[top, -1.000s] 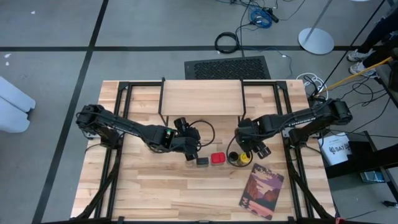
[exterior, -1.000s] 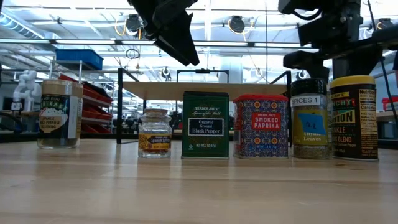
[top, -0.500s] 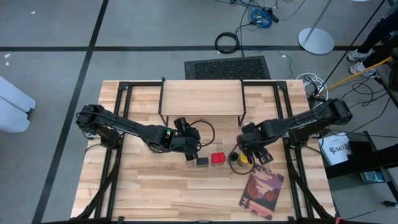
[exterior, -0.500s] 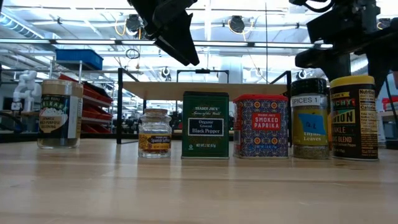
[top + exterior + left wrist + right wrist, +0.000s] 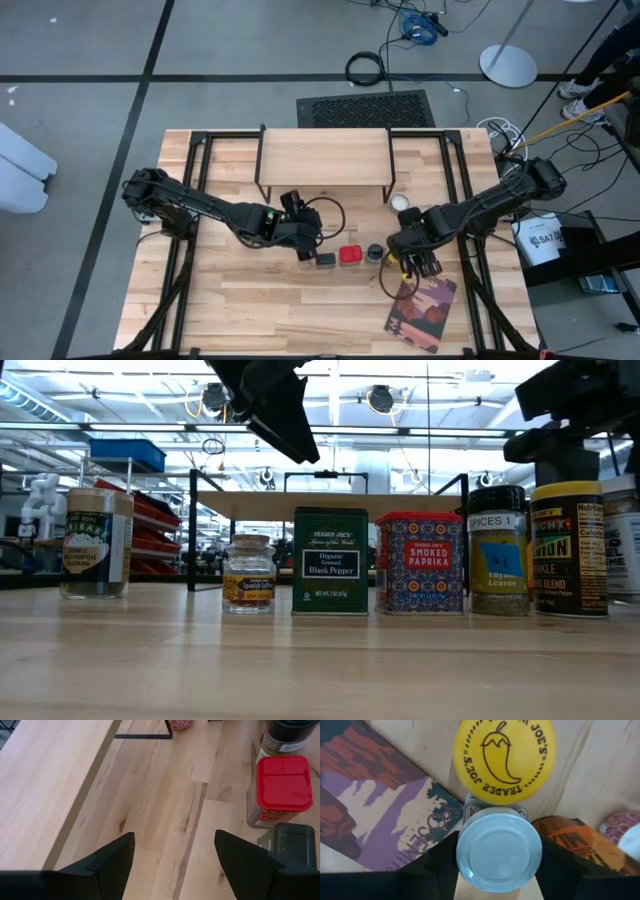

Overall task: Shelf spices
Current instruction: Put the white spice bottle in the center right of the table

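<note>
White-lidded jar (image 5: 499, 849) (seemingly gripped) beside yellow lid (image 5: 504, 756), over book (image 5: 385, 815).

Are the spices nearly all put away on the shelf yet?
Not yet. Nothing looks done: the shelf top is bare. In hand: the right hand grips a pale-lidded jar beside the yellow-lidded jar. The left hand hangs open and empty. Left: the pepper tin, paprika tin and the rest stand on the table.

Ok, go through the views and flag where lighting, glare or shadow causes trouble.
Low view: ceiling lamps backlight the left hand into a black silhouette, though the black pepper tin stays readable. Right wrist view: the white-lidded jar carries a pale sheen; the yellow lid is evenly lit. High view: flat light, only soft shadows around the shelf.
</note>
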